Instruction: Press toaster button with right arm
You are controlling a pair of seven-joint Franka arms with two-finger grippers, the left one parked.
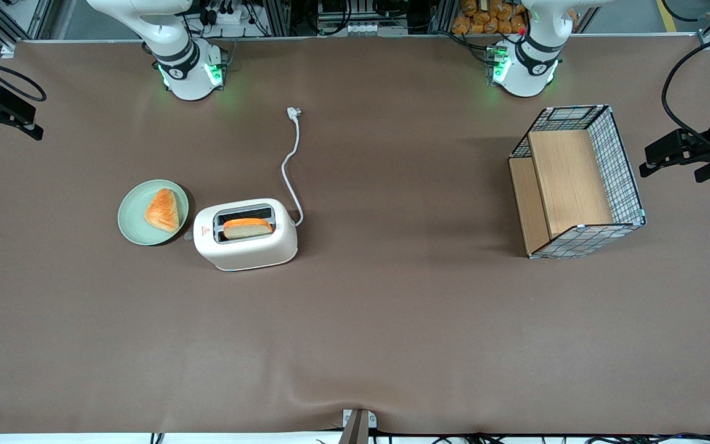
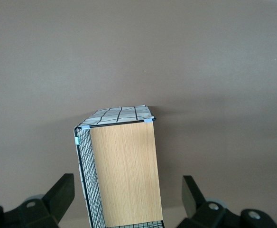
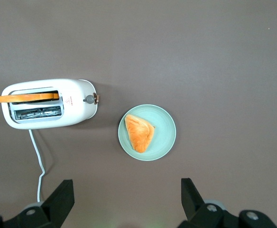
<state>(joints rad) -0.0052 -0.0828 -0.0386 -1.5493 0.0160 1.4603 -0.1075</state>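
The cream-white toaster (image 1: 245, 243) (image 3: 74, 107) stands on the brown table with a slice of bread (image 1: 247, 228) (image 3: 28, 98) upright in the slot nearer the front camera. The toaster button (image 1: 188, 235) (image 3: 89, 99), a small grey knob, sticks out of the end that faces the green plate (image 1: 130, 216). My right gripper (image 3: 126, 202) hangs high above the table, open, with nothing between its black fingers (image 3: 59, 197). It is well clear of the toaster and the button. The front view shows both arms' bases.
The green plate (image 3: 164, 135) holds a triangular pastry (image 1: 162, 209) (image 3: 139, 133) beside the toaster's button end. A white cord (image 1: 293, 154) runs from the toaster toward the arm bases. A wire-and-wood crate (image 1: 577, 185) (image 2: 124, 166) lies toward the parked arm's end.
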